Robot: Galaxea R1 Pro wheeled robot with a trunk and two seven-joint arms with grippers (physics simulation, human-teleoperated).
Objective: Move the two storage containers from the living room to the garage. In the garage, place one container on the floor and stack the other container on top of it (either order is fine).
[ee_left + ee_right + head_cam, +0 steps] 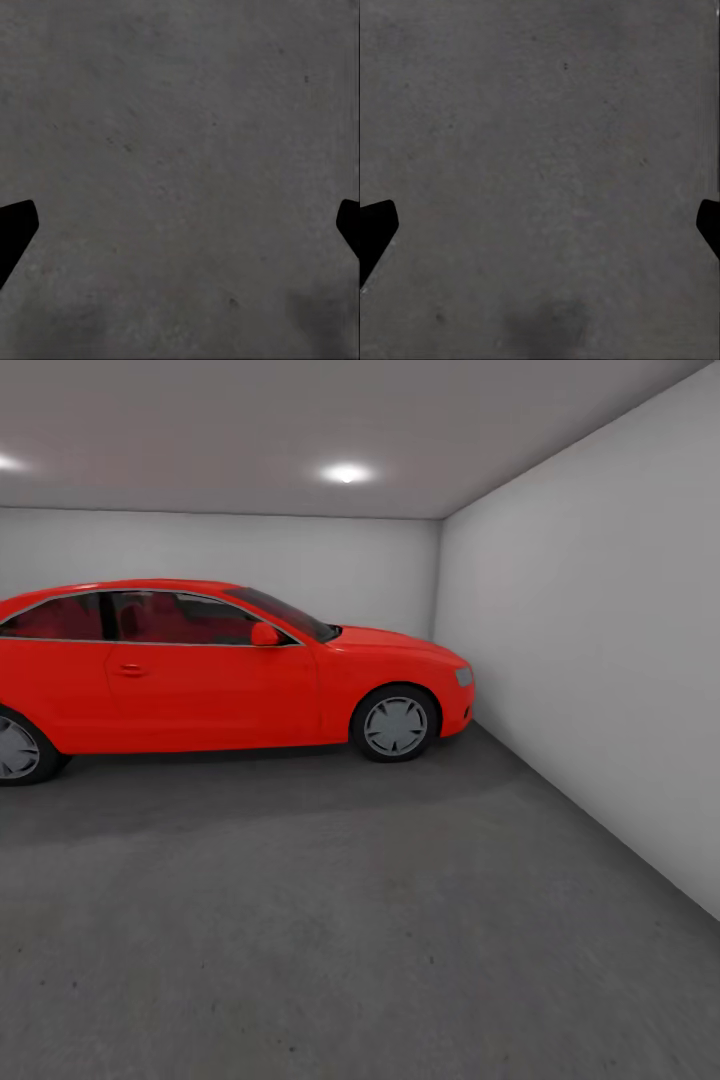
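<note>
So the head cam is looking into the garage: red car [220, 665] parked side-on against the back wall [300, 565], nose pointing toward the right-hand wall [600, 650]. Grey ceiling [300, 430] with a round light [346, 473] glowing, plus a bit of another one at the left edge. The floor [330, 920] is dark rough concrete, running from the car's wheels all the way to the camera.

Left wrist cam: left pincer [180, 232] is spread wide, just the two dark fingertips [15, 229] poking in at opposite edges of the picture, with nothing between them. Straight ahead of it is plain concrete [180, 150], a few specks and a darker smudge.

Right wrist cam is pretty much the same deal: right pincer [540, 232] apart, fingertips [375, 229] at the edges, gripping nothing, concrete [540, 135] right in front, with a faint dark patch.

Can't say where the bins are from these shots; ahead of either pincer there's just floor.
</note>
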